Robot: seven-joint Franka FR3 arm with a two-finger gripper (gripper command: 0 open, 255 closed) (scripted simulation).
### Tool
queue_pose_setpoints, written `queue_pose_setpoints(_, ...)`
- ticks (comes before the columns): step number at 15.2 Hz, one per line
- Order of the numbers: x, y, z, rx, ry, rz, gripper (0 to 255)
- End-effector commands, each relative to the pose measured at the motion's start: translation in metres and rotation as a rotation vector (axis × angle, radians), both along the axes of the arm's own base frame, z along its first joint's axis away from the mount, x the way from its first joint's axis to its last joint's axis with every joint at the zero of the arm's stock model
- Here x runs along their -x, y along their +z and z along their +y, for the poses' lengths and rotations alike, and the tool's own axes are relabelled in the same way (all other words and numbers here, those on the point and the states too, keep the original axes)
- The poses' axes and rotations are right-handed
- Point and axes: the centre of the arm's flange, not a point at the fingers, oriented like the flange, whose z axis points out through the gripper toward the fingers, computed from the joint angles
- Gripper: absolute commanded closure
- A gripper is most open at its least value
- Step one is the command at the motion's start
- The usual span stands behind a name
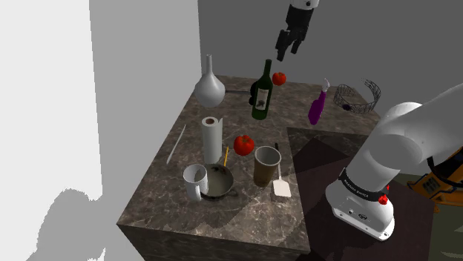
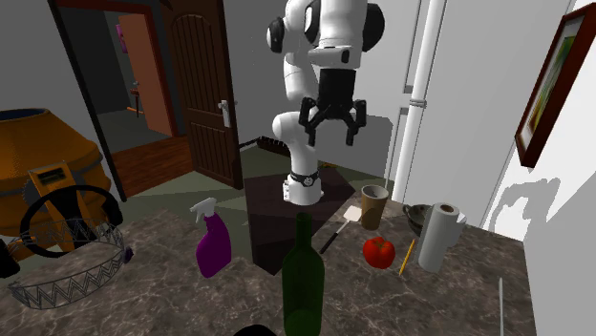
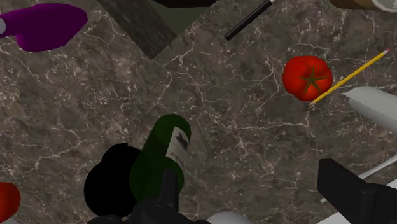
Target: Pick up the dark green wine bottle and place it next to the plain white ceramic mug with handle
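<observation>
The dark green bottle (image 1: 261,93) is standing upright on the counter (image 1: 222,215), toward its far end in the shoulder view. A red tomato (image 1: 279,78) is sitting just behind it and a purple spray bottle (image 1: 317,108) is off to its right. The gripper (image 1: 289,53) is hanging in the air above the bottle, clear of it, with its fingers spread apart and gripping nothing. The white mug (image 1: 195,182) is sitting at the counter's near end, well apart from the bottle and just beside a grey pan (image 1: 219,184). A paper towel roll (image 1: 211,139), a second tomato (image 1: 243,144) and a brown cup (image 1: 267,164) are standing between them.
</observation>
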Motion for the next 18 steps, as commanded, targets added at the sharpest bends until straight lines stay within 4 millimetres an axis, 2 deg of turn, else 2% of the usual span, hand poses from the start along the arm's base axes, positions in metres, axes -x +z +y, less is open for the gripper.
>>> queue_pose_setpoints(1, -0.019, -0.009, -0.021, -0.007, 0.013, 0.002, 0)
queue_pose_setpoints(12, -0.125, -0.064, -0.113, -0.052, 0.082, 0.014, 0)
queue_pose_setpoints(18, -0.133, -0.093, -0.118, -0.054, 0.085, 0.015, 0)
